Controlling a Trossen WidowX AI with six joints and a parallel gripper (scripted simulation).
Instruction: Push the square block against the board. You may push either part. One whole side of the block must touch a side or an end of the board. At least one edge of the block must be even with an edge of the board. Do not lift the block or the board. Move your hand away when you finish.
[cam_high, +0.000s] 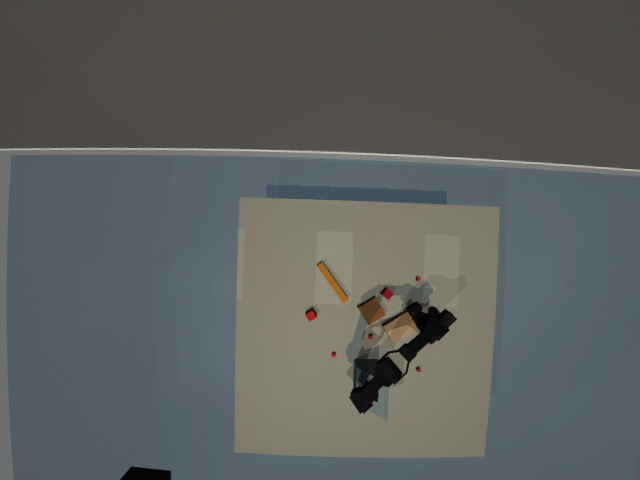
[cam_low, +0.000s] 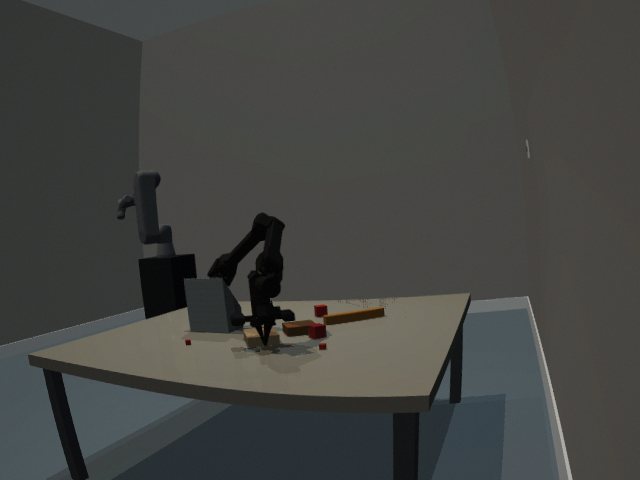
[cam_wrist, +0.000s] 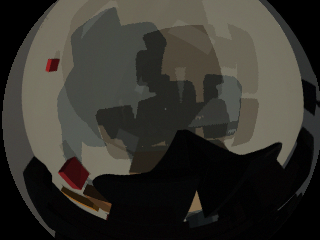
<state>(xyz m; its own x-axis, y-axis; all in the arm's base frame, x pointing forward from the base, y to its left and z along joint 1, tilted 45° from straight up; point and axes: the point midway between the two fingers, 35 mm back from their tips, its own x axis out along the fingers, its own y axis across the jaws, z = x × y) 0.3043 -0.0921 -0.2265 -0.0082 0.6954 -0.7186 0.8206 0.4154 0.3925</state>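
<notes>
The brown square block (cam_high: 371, 311) (cam_low: 298, 328) lies flat on the table. The light tan board (cam_high: 399, 328) (cam_low: 251, 338) lies flat beside it, right of and slightly below the block in the top view, with a narrow gap between them. Their facing sides look roughly parallel. My gripper (cam_low: 265, 343) is shut and empty, pointing down at table height, at the board's side away from the block. Whether the fingertips touch the board is unclear. The arm covers the fingertips and part of the board's right end in the top view. In the wrist view, the fingers hide most of the board.
A red cube (cam_high: 387, 293) (cam_low: 316, 331) (cam_wrist: 74, 173) sits close to the block. Another red cube (cam_high: 310, 314) (cam_low: 320, 310) and an orange bar (cam_high: 332, 282) (cam_low: 354, 315) lie farther off. Several tiny red cubes are scattered about. A grey wedge (cam_low: 208, 304) stands near the arm's base.
</notes>
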